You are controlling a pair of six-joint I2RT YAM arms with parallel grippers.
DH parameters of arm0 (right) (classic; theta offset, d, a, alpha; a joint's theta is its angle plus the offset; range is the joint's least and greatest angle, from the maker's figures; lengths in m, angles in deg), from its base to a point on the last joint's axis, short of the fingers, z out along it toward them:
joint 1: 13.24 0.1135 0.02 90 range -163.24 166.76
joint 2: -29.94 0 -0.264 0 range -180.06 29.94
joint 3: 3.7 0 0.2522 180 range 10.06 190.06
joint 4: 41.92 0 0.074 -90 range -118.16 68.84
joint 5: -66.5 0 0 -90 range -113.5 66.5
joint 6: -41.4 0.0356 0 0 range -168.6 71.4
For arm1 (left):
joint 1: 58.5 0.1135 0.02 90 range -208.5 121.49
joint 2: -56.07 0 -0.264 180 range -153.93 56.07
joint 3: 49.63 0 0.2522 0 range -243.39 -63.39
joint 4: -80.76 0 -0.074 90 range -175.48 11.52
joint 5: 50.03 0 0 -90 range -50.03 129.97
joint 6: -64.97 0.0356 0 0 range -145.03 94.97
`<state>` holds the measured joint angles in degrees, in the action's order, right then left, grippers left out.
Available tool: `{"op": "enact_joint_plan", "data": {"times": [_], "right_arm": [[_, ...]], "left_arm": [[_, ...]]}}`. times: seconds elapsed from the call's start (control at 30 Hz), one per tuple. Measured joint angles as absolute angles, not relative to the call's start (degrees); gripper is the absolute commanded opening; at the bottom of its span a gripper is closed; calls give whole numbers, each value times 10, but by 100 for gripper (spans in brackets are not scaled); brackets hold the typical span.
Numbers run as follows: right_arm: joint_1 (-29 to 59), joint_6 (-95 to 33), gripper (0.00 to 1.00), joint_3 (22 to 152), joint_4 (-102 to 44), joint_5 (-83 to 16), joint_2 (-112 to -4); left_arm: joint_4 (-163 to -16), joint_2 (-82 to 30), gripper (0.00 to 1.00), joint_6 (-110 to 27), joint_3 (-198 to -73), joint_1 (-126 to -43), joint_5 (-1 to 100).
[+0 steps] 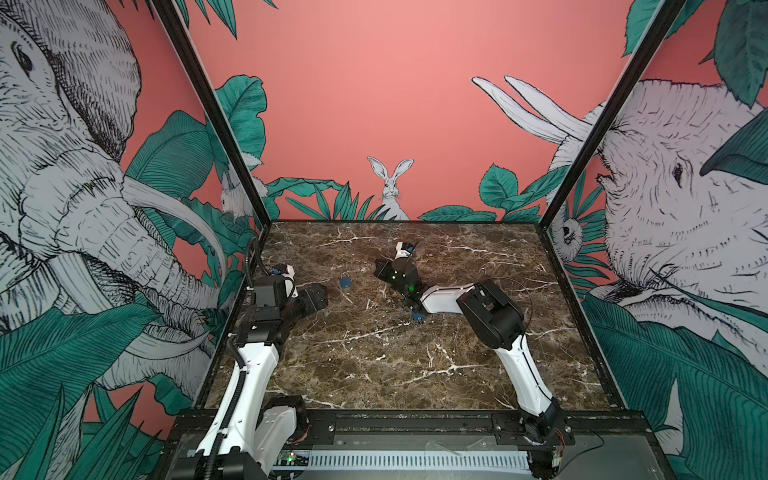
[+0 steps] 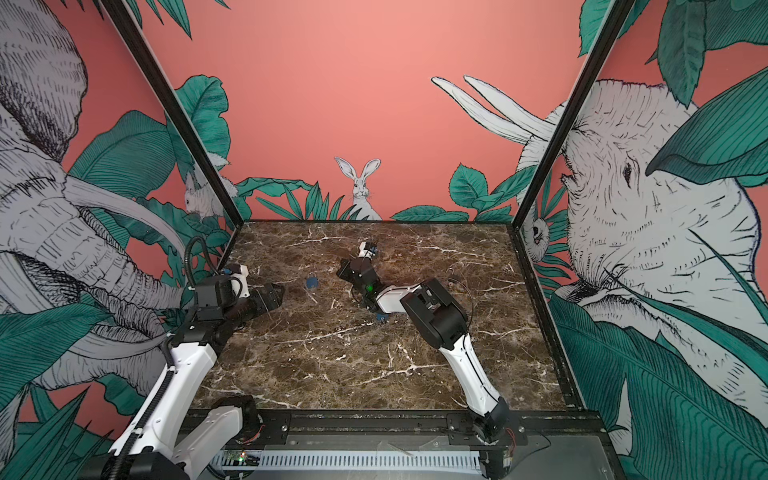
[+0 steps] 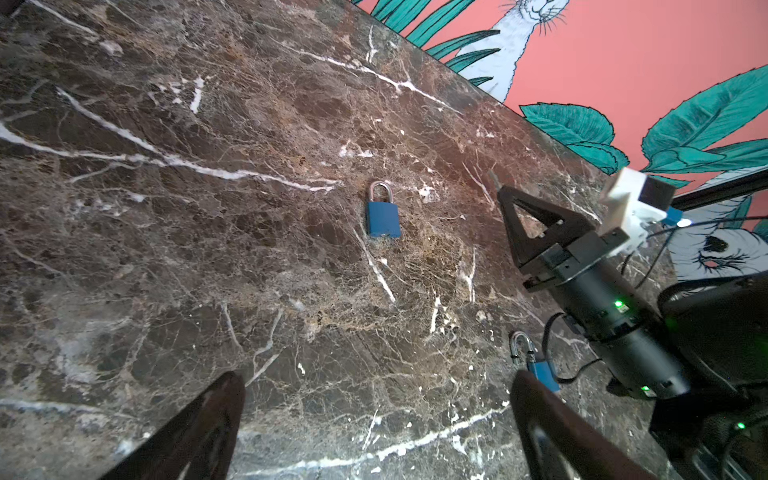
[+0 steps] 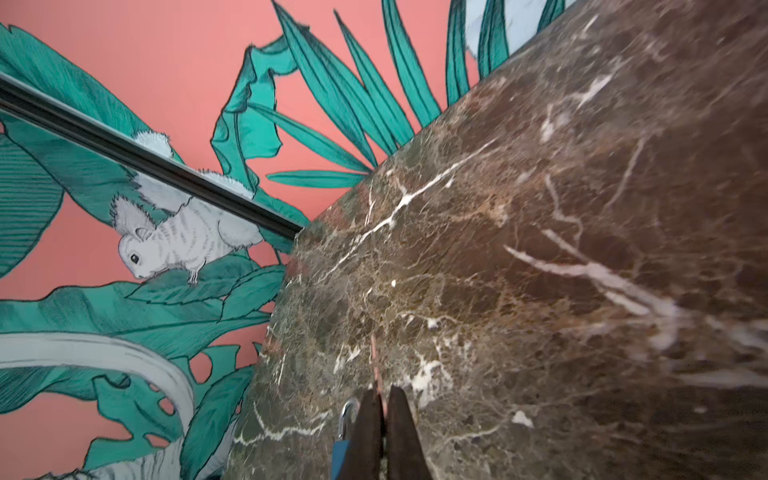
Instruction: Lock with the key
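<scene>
Marble table (image 1: pixel 374 365) carries two padlocks. The spare padlock (image 1: pixel 418 316) sits nearest, under the right forearm. Left gripper (image 1: pixel 323 297) hovers empty with jaws spread wide, just left of the blue padlock (image 1: pixel 346 281), which lies flat with its shackle toward the back wall. Right gripper (image 4: pixel 384 395), just right of it, is clenched on the key (image 4: pixel 374 359). The blade points to the far left corner, so turning it looks necessary.

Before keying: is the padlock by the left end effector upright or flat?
Flat: the padlock lies broad face up on the table.
</scene>
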<state>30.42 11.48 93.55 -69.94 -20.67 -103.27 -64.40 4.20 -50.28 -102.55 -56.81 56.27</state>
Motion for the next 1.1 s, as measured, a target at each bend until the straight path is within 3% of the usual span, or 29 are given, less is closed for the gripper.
{"op": "enact_joint_plan", "data": {"times": [0.37, 1.1], "right_arm": [[322, 156, 0, 979, -684, -261, -1082], [359, 138, 2, 1048, -583, -224, -1112]], "left_arm": [[-677, 33, 99, -548, -1010, -568, 629], [-714, 121, 99, -582, -960, -568, 639]]}}
